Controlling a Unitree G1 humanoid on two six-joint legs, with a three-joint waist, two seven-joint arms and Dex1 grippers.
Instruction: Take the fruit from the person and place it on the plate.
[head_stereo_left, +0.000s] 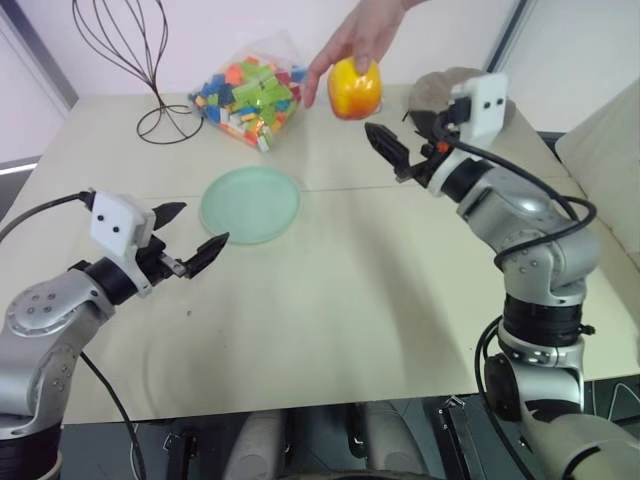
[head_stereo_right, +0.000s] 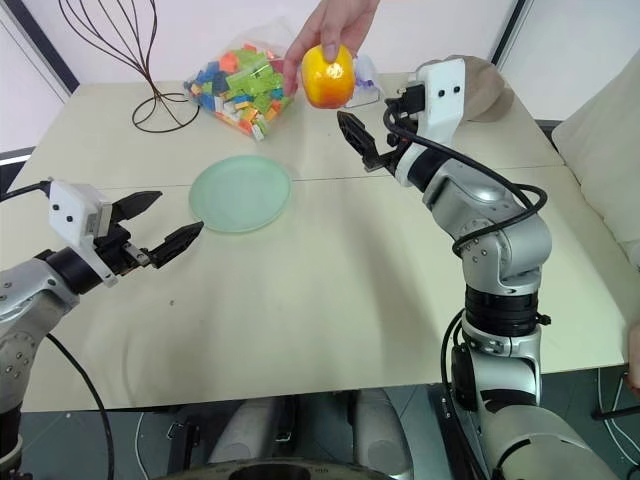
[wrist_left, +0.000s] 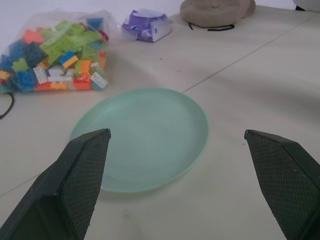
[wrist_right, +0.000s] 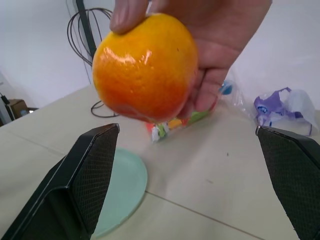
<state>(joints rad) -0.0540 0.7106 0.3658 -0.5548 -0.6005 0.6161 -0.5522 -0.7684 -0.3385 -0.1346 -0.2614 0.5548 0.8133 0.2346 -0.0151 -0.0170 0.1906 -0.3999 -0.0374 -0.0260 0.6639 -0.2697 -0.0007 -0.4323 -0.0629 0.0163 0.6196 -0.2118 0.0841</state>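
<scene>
A: One fruit (wrist_right: 145, 67), glossy, round, yellow going red-orange low down. The person's hand (head_stereo_left: 362, 35) pinches it from above with fingertips, so the underside and flanks are bare. My guess is that's on purpose, to leave room for the robot to grab.

B: Where is it relative to the table?

A: In the air over the far side of the table (head_stereo_left: 330, 300), above and beyond the plate (head_stereo_left: 250, 204). Not touching anything but the hand.

B: Right gripper?

A: Right gripper (head_stereo_left: 392, 152) is raised and pointed at the fruit, just short of it, no contact. In the right wrist view its two black textured fingers (wrist_right: 85, 185) are spread wide with the fruit sitting above the gap. Holding nothing.

B: Left one?

A: Left gripper (head_stereo_left: 190, 240) hangs well above the table, near the plate's near edge, fingers also splayed wide, empty. Looks like it's parked out of the way; I'd judge the right arm does the take.

B: Plate details?

A: Flat, round, pale mint green, smooth with a shallow raised rim, bare. Lies flat on the matte beige tabletop, well apart from the fruit.

B: Clutter?

A: Clear bag of coloured plastic bricks (head_stereo_left: 248, 92) behind the plate, a thin black wire stand (head_stereo_left: 130, 50) at the far left, a soft tan cap (wrist_left: 215, 10) far right, a crumpled purple wrapper (wrist_left: 148, 24) near it.
</scene>
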